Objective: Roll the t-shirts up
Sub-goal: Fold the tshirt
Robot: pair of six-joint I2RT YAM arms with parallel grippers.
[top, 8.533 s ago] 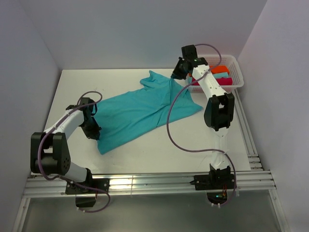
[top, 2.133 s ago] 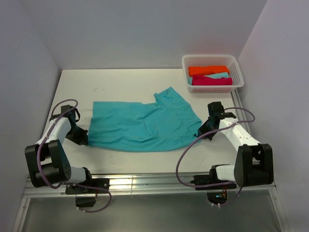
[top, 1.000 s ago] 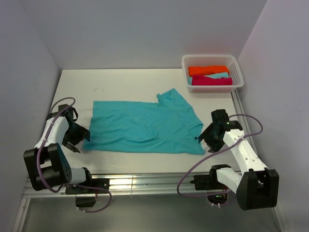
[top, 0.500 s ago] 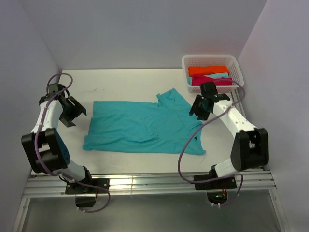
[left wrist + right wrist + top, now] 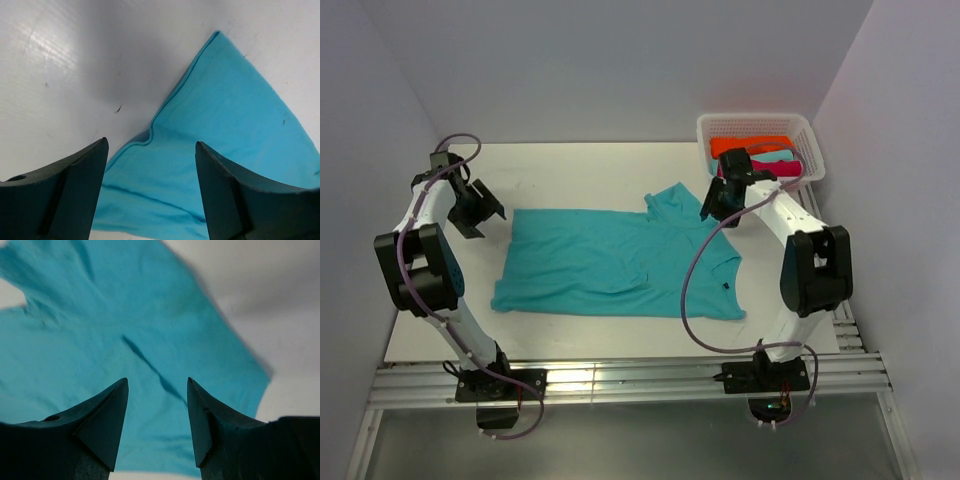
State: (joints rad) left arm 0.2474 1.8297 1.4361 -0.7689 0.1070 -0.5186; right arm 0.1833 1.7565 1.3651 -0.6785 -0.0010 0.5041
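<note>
L tool (image 5: 150, 144) & R tool (image 5: 157, 382) both gaped open, holding nothing. I saw flat teal-turquoise cloth t-shirt (image 5: 610, 262) spread on white desk (image 5: 580, 170): corner just beyond L tool, sleeve under R tool.

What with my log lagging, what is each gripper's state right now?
Left gripper: open, holding nothing, beside the teal t-shirt corner.
Right gripper: open, holding nothing.
</note>
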